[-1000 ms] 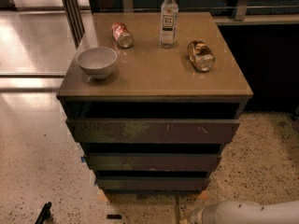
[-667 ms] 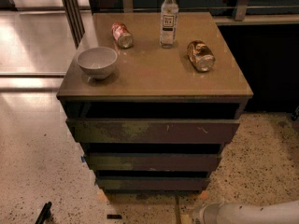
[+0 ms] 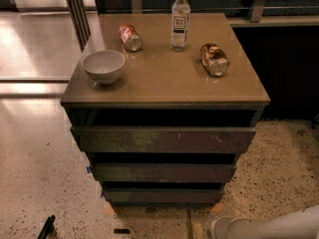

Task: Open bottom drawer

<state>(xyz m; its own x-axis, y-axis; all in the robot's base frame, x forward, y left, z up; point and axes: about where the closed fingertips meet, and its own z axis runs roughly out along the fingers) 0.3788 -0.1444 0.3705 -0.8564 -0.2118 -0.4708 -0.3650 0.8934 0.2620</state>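
The bottom drawer [image 3: 162, 195] is the lowest and narrowest dark brown front of the cabinet, just above the floor. Its front sits set back under the middle drawer [image 3: 162, 172] and no inner floor shows. The top drawer [image 3: 164, 139] is the widest and has pale scratches. My white arm [image 3: 264, 227] lies along the bottom right edge, in front of the cabinet and below the bottom drawer. Only a grey tip of my gripper [image 3: 47, 228] shows at the bottom edge, just right of centre and below the drawers.
On the cabinet top [image 3: 164, 83] stand a white bowl [image 3: 103, 66] and a water bottle [image 3: 180, 21], with two cans lying on their sides [image 3: 130, 37] [image 3: 214, 59]. A small dark piece [image 3: 120, 231] lies on the speckled floor. A dark wall stands to the right.
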